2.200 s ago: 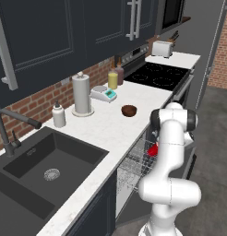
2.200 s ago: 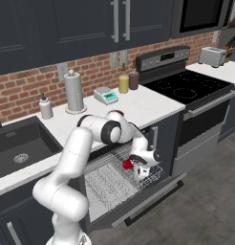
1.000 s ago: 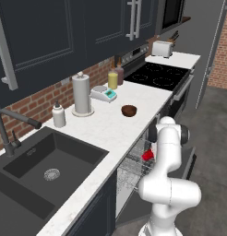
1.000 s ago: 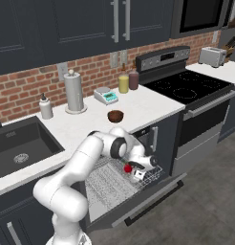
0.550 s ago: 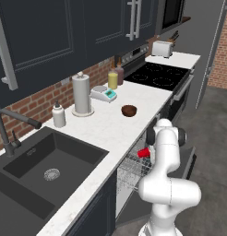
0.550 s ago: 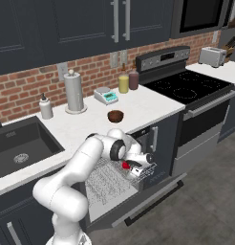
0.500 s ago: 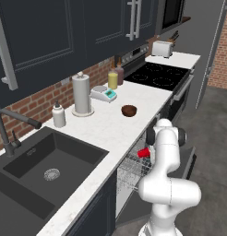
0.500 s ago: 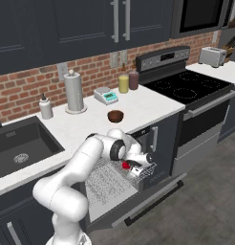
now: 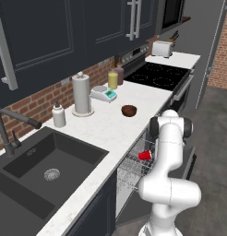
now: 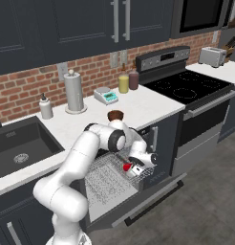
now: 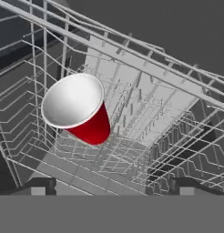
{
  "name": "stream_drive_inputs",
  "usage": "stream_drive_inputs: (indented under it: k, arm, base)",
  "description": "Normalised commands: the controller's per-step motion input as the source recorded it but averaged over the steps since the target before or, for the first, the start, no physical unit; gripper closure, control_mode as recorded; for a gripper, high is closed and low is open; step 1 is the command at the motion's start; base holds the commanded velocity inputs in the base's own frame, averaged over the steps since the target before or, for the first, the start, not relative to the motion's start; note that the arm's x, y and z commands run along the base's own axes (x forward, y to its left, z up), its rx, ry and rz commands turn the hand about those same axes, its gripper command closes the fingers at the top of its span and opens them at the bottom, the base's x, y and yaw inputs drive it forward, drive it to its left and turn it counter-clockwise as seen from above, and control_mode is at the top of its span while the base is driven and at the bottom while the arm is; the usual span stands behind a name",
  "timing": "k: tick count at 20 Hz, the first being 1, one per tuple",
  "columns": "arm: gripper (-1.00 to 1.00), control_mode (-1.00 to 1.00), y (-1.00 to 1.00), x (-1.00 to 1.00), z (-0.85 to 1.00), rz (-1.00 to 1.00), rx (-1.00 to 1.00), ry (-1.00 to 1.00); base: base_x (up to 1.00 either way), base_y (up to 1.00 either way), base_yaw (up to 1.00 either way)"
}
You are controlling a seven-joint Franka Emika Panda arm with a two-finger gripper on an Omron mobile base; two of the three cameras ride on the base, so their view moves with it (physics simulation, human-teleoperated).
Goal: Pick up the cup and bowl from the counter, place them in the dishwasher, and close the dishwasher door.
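Note:
The red cup (image 11: 93, 128) lies tilted on its side in the dishwasher's silver wire rack (image 11: 145, 104), its pale inside facing the hand camera. My gripper (image 11: 111, 187) is open just behind the cup, with its fingertips (image 11: 38, 185) wide apart and clear of it. In the right base view the gripper (image 10: 137, 167) is low over the pulled-out rack (image 10: 104, 181), beside the cup (image 10: 126, 167). The dishwasher door (image 10: 141, 206) hangs down open. The brown bowl (image 9: 129, 110) sits on the white counter (image 9: 104, 133) above the rack (image 9: 133, 165) and the cup (image 9: 144, 156).
On the counter stand a paper towel roll (image 9: 81, 94), a soap bottle (image 9: 58, 115), a small scale (image 9: 104, 93) and a yellow bottle (image 9: 113, 79). The black sink (image 9: 46, 161) is to the left. The stove (image 10: 186, 88) and toaster (image 10: 211, 56) are to the right.
The hand came down into the rack with the cup. The jaws then opened and let go of the cup, which now rests in the rack.

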Motion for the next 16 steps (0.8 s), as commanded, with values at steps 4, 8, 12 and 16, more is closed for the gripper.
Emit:
stream_drive_inputs:
  k: [4, 8, 12, 16]
  arm:
    - [-1.00, -1.00, -0.01, -0.56, 0.75, -0.10, 0.11, 0.00]
    - [-1.00, -1.00, 0.00, -0.60, 0.98, -0.07, 0.10, 0.00]
    - [-1.00, -1.00, 0.00, -0.51, 1.00, 0.00, 0.06, -0.03]
    - [-1.00, -1.00, 0.00, -0.39, 1.00, 0.00, 0.00, -0.05]
  base:
    - [0.00, 0.00, 0.00]
    - [0.00, 0.00, 0.00]
    - [0.00, 0.00, 0.00]
    - [0.00, 0.00, 0.00]
